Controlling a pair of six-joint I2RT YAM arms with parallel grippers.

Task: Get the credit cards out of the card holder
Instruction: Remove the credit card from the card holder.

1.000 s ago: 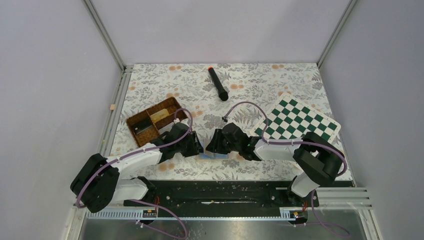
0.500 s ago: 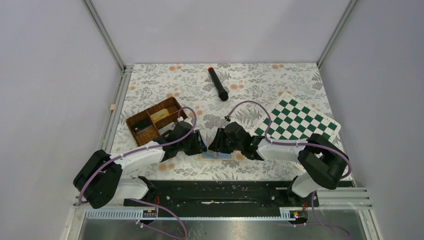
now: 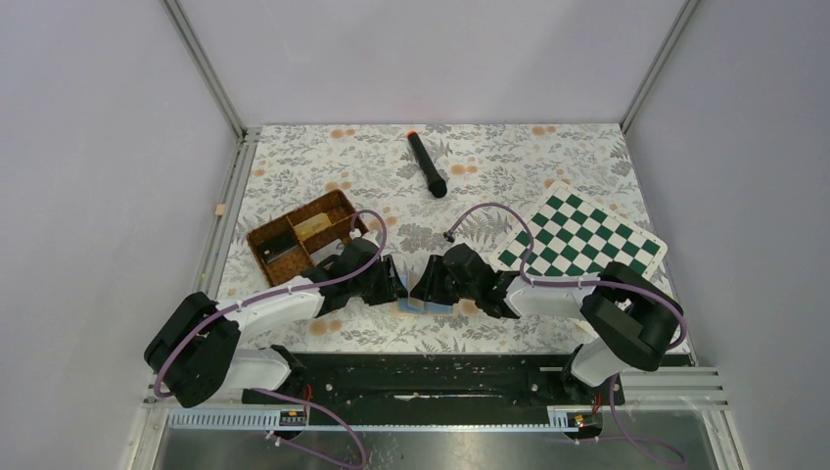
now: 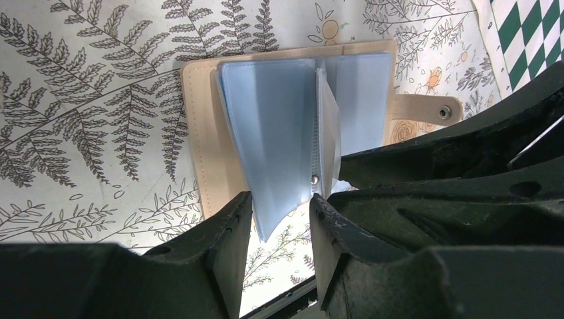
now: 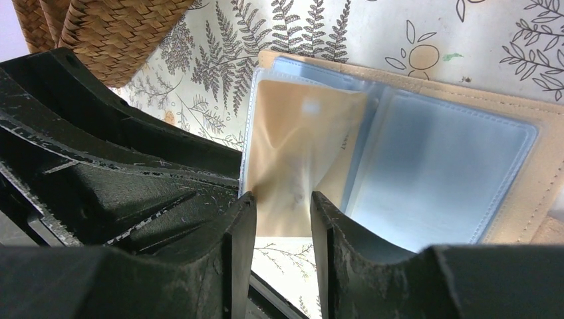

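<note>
The card holder (image 3: 423,305) lies open on the floral cloth between my two grippers. In the left wrist view its tan cover (image 4: 199,139) frames light blue plastic leaves (image 4: 273,126), and a snap tab (image 4: 432,109) sticks out to the right. I cannot tell a light blue card from the leaves. My left gripper (image 4: 279,199) (image 3: 396,286) is open, and a blue leaf corner hangs in its gap. My right gripper (image 5: 282,198) (image 3: 423,286) is open, with a raised, blurred tan-gold leaf or card (image 5: 299,139) reaching down between its fingertips.
A brown woven partitioned basket (image 3: 299,235) stands just left of the left gripper and shows in the right wrist view (image 5: 106,26). A green-white chequered board (image 3: 582,240) lies at the right. A black microphone with an orange tip (image 3: 426,164) lies at the back.
My left gripper has moved a little to the right, closer to the holder. The right gripper has shifted slightly. Both now meet over the open holder.
</note>
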